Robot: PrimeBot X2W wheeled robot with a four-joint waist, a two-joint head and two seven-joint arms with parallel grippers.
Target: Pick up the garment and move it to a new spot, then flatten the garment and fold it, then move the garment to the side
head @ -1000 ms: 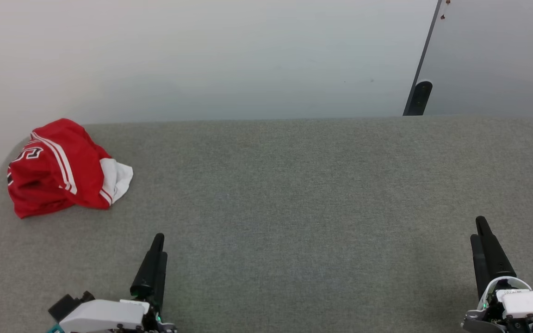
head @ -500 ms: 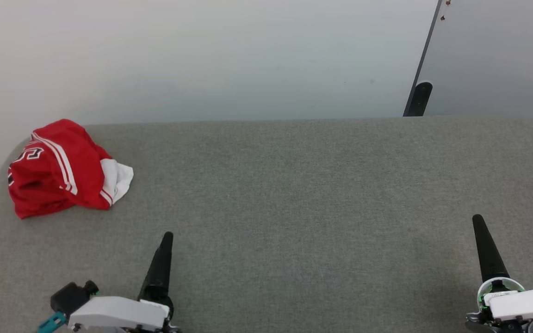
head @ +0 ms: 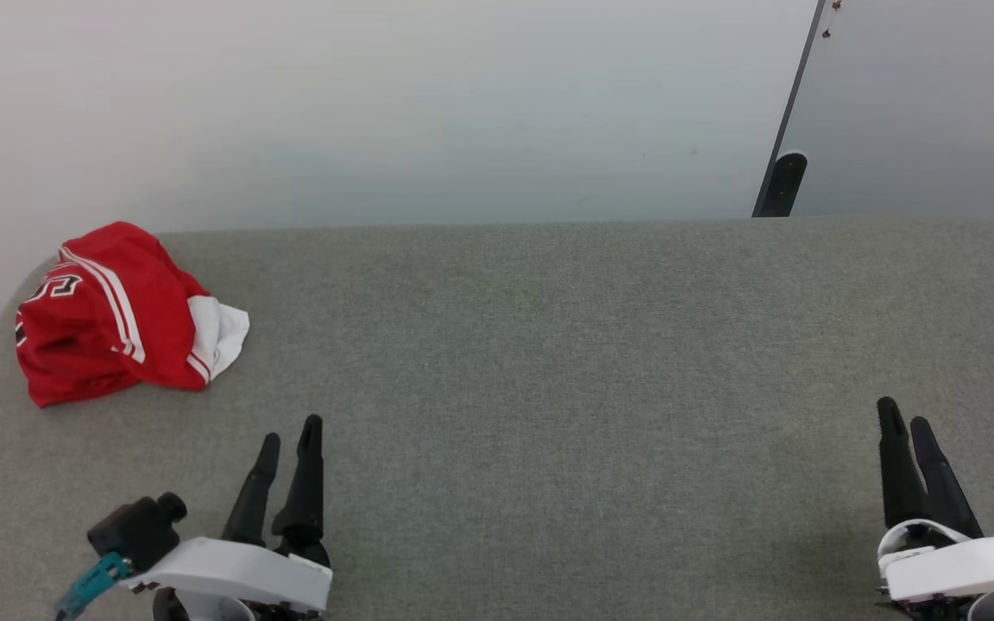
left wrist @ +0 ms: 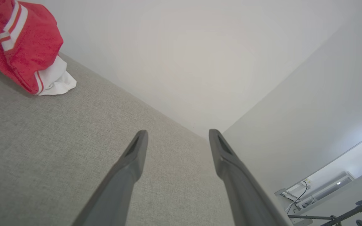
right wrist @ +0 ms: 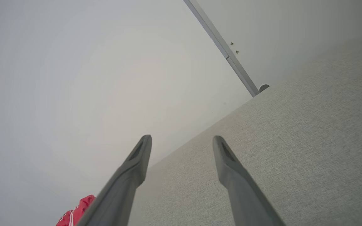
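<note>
The garment [head: 109, 315] lies crumpled at the far left of the grey table [head: 549, 362], red with a white sleeve poking out on its right and striped trim across it. It shows again as the garment [left wrist: 20, 47] at the top left of the left wrist view, and a sliver of the garment [right wrist: 77, 213] at the bottom of the right wrist view. My left gripper [head: 290, 429] stands open near the front left, below and right of the shirt and well apart from it. My right gripper [head: 904, 414] stands open at the front right. Both hold nothing.
A white wall runs behind the table's far edge. A dark post [head: 786, 172] with a rounded black foot stands at the back right corner. The table's left edge curves off beside the garment.
Both wrists have rolled in place, so each gripper now shows two spread fingers instead of one. The garment has not moved.
</note>
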